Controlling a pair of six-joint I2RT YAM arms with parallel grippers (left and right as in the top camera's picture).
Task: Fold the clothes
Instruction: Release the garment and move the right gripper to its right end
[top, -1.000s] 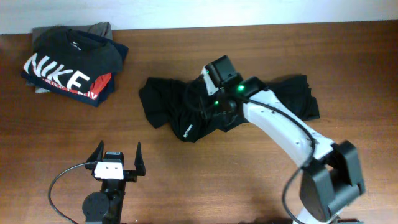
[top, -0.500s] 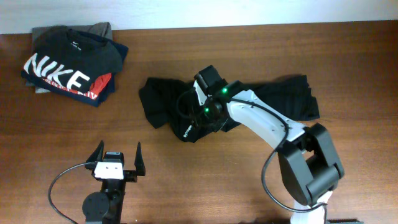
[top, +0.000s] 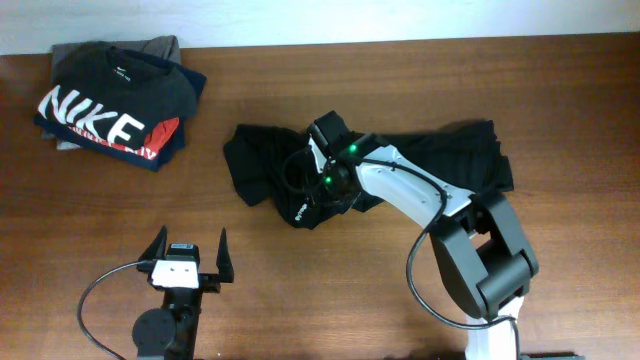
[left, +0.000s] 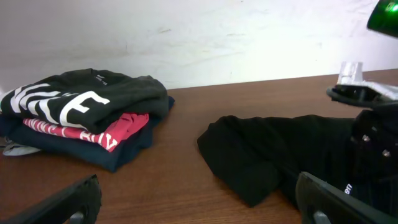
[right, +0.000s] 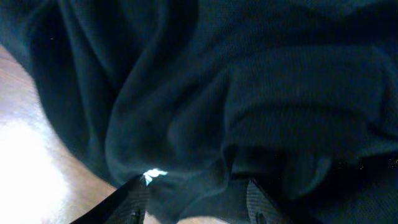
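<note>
The brown wooden table (top: 400, 310) carries near its middle the crumpled black soft fabric top (top: 255, 165) with small white lettering, unfolded and well apart from the stack of folded garments topped by a black T-shirt with white NIKE lettering (top: 115, 95) at the far left, presumably the finished pile. The right gripper (right: 196, 202) presses into the top's folds, fingers apart with cloth bunched between, likely seeking an edge; whether it pinches cannot be told. The left gripper (top: 189, 243) sits at the near edge, jaws wide and empty, probably parked clear.
</note>
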